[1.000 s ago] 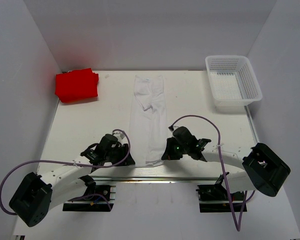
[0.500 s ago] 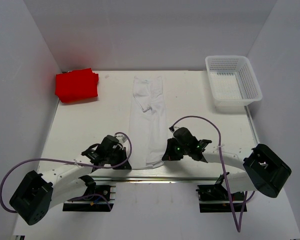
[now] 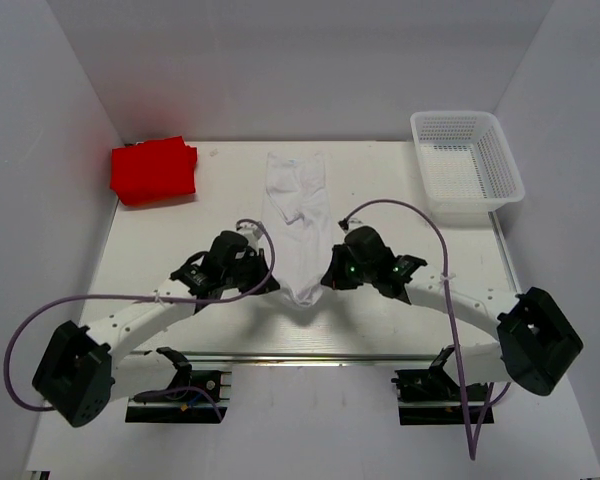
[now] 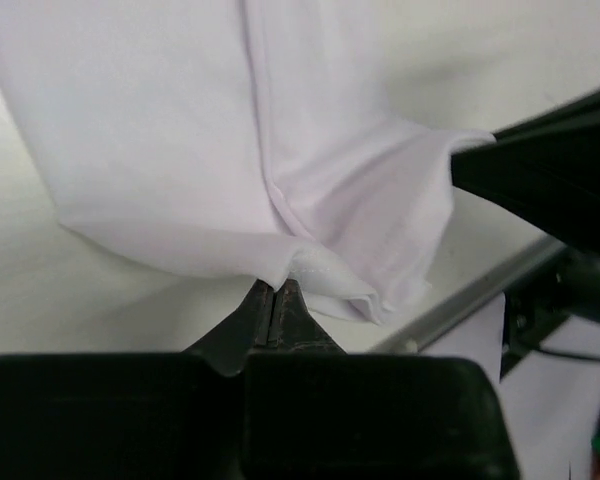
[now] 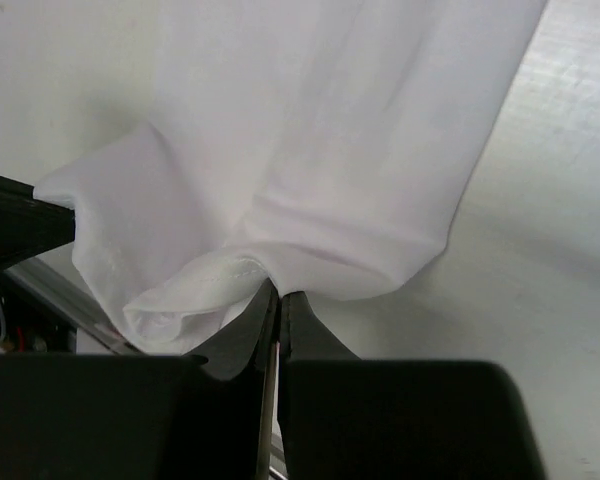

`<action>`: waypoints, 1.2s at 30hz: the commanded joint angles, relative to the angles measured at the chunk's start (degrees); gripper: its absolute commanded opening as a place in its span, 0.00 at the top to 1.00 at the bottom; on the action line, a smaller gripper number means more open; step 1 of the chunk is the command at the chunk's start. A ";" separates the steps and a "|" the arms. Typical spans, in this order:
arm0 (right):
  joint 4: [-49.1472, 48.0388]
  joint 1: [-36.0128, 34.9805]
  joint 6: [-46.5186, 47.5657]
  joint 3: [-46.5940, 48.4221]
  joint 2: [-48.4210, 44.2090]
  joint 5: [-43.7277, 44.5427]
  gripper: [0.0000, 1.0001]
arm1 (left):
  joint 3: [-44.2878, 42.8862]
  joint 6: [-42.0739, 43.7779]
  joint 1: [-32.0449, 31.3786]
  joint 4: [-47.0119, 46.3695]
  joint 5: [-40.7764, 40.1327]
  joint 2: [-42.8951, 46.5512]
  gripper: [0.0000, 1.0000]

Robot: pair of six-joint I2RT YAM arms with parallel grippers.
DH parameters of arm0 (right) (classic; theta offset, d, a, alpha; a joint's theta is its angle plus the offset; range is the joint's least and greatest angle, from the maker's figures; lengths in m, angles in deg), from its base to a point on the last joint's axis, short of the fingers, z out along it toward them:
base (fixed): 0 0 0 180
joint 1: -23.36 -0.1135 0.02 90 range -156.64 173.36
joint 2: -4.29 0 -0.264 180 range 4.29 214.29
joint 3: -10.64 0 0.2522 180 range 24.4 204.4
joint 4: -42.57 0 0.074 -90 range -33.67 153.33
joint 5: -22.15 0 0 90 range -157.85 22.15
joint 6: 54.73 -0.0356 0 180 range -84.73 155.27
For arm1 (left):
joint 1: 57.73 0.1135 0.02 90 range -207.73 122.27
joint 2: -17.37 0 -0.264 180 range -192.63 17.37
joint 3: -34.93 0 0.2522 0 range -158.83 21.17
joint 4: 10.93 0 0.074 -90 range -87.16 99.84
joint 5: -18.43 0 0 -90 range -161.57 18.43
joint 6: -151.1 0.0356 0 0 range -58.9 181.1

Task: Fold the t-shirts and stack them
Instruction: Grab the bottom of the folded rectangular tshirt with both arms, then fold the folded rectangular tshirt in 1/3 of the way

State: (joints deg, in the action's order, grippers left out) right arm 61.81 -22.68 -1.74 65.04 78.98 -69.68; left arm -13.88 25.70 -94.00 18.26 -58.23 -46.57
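Here we hold the plain white cotton t-shirt, a long narrow strip on the white counter well left of the white plastic mesh basket, by its near hem. Our left gripper is pinched together on one hem corner and our right gripper on the other, so the edge rises in a sagging fold, presumably to carry it over the far half. The bright red folded t-shirt lies farther left of the basket, likely the base for stacking.
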 commanded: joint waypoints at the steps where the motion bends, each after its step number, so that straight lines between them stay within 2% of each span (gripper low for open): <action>1: 4.45 2.27 3.87 7.67 2.91 5.43 1.00 | -7.29 0.59 1.20 0.05 -10.33 -3.90 1.00; 7: 8.75 6.22 7.83 18.39 9.50 9.47 1.00 | -17.84 1.82 4.71 1.19 -16.49 -11.72 1.00; 13: 10.17 10.44 11.43 25.44 15.90 9.12 1.00 | -25.40 3.93 8.67 0.66 -15.89 -20.78 1.00; 19: 8.15 13.69 14.95 30.63 21.79 2.37 1.00 | -30.07 7.27 11.74 -1.62 -15.37 -24.64 1.00; 21: 8.32 14.75 15.13 33.00 23.56 2.61 1.00 | -31.22 8.59 12.45 -2.23 -14.32 -26.93 1.00; 24: 8.33 16.24 15.83 35.73 26.11 -0.63 1.00 | -32.62 10.87 13.50 -4.87 -9.66 -30.26 1.00; 33: 6.66 19.58 16.10 38.99 30.94 -4.50 1.00 | -37.63 12.19 15.88 -6.27 -8.87 -36.86 1.00; 36: 2.89 20.64 16.71 38.55 32.09 -7.31 1.00 | -38.86 12.19 16.94 -6.89 -7.72 -39.15 1.00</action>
State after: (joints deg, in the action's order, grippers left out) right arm 68.97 -3.05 13.54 101.61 110.15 -73.44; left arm -49.44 36.96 -78.18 13.71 -67.78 -85.52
